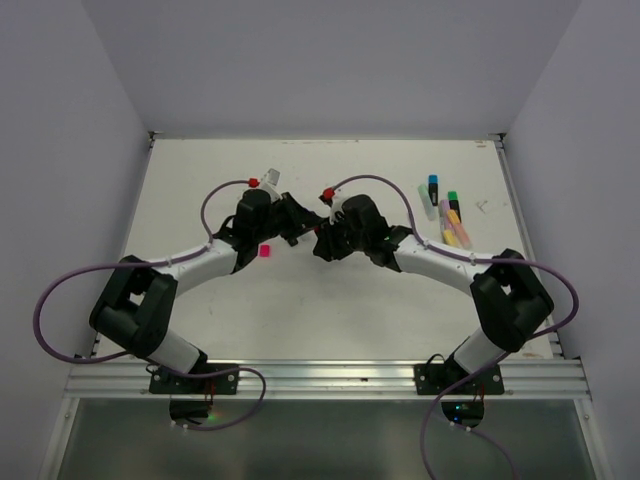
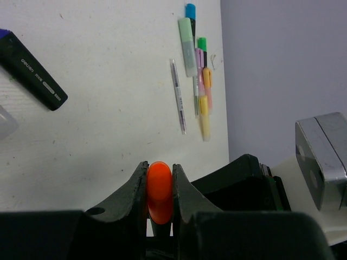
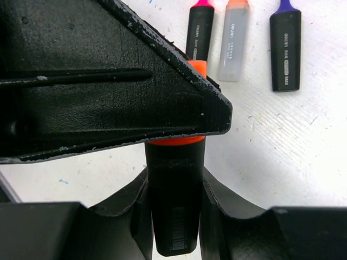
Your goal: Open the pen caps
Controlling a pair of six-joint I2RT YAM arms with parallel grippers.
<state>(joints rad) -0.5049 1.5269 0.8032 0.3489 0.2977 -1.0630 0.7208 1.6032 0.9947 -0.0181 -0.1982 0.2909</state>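
You are clamping the orange cap (image 2: 159,190) in your left gripper (image 2: 160,172) while your right gripper (image 3: 174,176) is squeezing the same highlighter's black body (image 3: 174,216), mid-table between the wrists. Gripping both ends is letting you pull them apart along the pen's axis. A pink cap (image 1: 265,250) is lying beside the left wrist.

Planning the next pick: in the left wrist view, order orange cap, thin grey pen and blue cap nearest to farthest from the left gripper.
1. orange cap: clamped between the jaws.
2. thin grey pen: ahead, slightly right.
3. blue cap: far end of the pen cluster.
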